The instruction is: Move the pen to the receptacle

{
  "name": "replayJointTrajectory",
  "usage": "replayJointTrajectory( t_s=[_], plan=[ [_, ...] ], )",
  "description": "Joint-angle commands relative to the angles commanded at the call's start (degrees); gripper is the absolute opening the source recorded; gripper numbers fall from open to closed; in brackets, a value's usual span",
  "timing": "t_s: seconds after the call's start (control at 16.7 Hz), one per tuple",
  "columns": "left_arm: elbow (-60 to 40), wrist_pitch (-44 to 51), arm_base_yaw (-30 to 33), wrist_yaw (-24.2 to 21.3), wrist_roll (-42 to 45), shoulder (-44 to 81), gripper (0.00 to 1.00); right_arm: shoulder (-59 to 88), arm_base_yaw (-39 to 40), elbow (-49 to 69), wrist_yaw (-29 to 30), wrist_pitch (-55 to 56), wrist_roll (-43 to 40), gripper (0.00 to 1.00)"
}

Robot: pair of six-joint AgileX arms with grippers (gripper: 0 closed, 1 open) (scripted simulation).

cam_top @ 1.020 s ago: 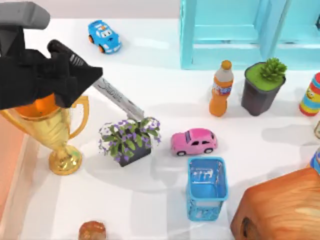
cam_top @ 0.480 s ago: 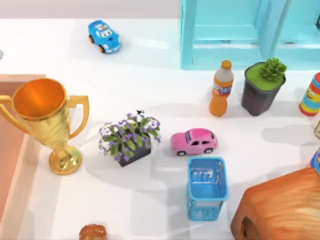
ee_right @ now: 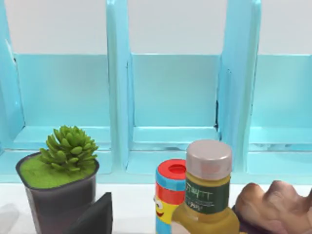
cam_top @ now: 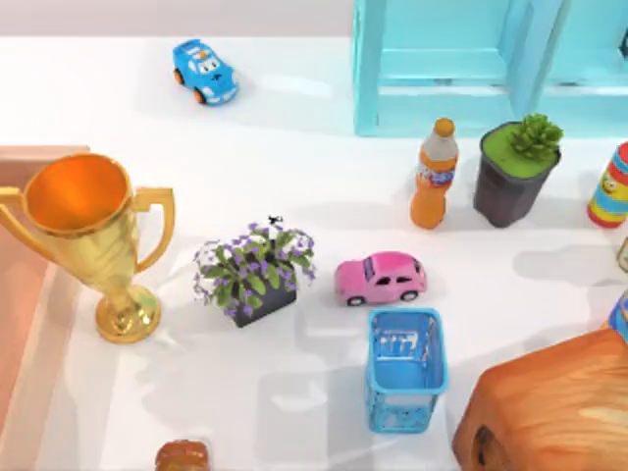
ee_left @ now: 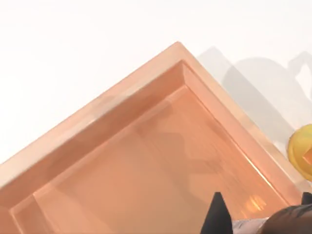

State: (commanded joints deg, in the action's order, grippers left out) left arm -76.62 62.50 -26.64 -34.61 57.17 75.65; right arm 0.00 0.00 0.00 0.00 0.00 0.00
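The left end effector (ee_left: 262, 214) hangs over the peach tray (ee_left: 146, 161), near the trophy (ee_left: 303, 152), whose gold rim shows just past the tray's wall. Its two black fingers (ee_left: 217, 217) are closed on the pen (ee_left: 246, 225). A short piece of the pen's silvery-grey barrel shows between them, above the tray floor and not touching it.

In the top view the tray (cam_top: 20, 294) lies at the tabletop's left edge, just left of the trophy (cam_top: 83, 226). To the trophy's right stand the flower pot (cam_top: 253, 275), then the pink car (cam_top: 381, 278), with the blue basket (cam_top: 405, 368) just below the car. The blue car (cam_top: 204, 71) sits well above the trophy, near the far edge.

The right end effector (ee_right: 95, 217) is parked well to the trophy's right, facing the blue shelf (ee_right: 175, 97). Just before it stand a succulent pot (ee_right: 58, 185), a striped can (ee_right: 170, 195) and a sauce bottle (ee_right: 207, 195). Whether it is open or closed cannot be told.
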Motion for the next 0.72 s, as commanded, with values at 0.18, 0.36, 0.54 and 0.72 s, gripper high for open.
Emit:
replayJointTrajectory(
  t_s=[0.18, 0.36, 0.54, 0.72],
  plan=[
    [-1.4, 5.3, -1.7, -0.4, 1.7, 2.3, 0.0, 0.0, 0.0, 0.0, 0.0, 0.0, 0.0, 1.0],
    [-1.9, 7.3, -2.3, -0.5, 1.5, 3.2, 0.0, 0.0, 0.0, 0.0, 0.0, 0.0, 0.0, 1.0],
    [-1.9, 7.3, -2.3, -0.5, 1.5, 3.2, 0.0, 0.0, 0.0, 0.0, 0.0, 0.0, 0.0, 1.0],
    [-0.9, 6.3, -1.7, -0.3, 1.1, 3.1, 0.0, 0.0, 0.0, 0.0, 0.0, 0.0, 0.0, 1.0]
  ],
)
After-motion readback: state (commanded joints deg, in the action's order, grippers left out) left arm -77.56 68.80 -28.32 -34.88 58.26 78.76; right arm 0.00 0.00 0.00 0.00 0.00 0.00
